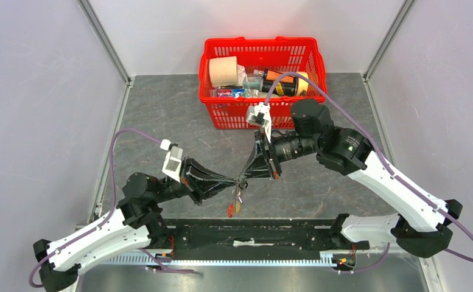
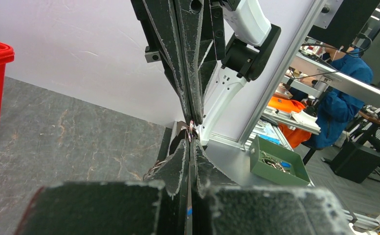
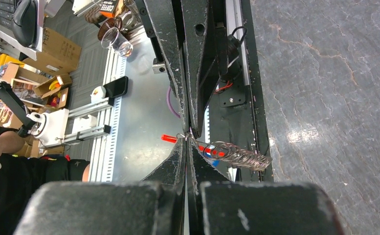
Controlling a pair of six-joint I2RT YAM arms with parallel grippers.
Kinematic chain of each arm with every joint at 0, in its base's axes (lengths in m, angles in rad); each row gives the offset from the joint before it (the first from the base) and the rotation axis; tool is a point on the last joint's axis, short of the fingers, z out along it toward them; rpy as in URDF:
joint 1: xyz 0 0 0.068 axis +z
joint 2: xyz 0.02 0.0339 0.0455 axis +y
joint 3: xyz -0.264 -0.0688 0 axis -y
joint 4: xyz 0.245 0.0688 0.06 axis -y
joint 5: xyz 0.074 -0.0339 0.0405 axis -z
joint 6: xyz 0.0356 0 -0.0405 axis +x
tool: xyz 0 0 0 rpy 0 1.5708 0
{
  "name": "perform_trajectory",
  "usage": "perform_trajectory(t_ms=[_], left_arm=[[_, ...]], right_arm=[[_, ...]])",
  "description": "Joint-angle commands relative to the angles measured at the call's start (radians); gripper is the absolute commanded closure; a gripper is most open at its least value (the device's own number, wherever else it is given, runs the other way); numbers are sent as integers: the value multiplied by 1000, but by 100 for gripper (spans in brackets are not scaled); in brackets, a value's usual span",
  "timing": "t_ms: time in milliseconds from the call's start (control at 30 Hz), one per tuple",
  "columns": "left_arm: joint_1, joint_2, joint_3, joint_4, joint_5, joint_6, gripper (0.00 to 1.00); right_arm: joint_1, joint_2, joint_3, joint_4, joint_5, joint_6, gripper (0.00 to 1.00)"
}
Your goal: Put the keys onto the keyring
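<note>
My left claw (image 1: pixel 231 182) and right claw (image 1: pixel 246 175) pinch shut on the keyring (image 3: pixel 236 155); I think uneven pulling could slip it free.

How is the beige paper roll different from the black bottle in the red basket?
The beige paper roll is pale and fat; the black, orange-labelled bottle is dark and slimmer. The roll sits at the left end of the red plastic basket; the bottle lies sideways nearer the right. Both are inside the basket.
</note>
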Motion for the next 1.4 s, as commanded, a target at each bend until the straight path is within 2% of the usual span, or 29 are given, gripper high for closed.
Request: perform_trajectory(t_ms=[0,1133,1367], left_arm=[[2,-9,47,55,5,21,98],[2,-33,7,159,30,-10,98],[2,-25,9,158,29,-10,98]], right_arm=[[3,0,43,9,27,3,100],[5,-41,-50,93,19,85,100],[4,-80,-43,92,61,72,100]])
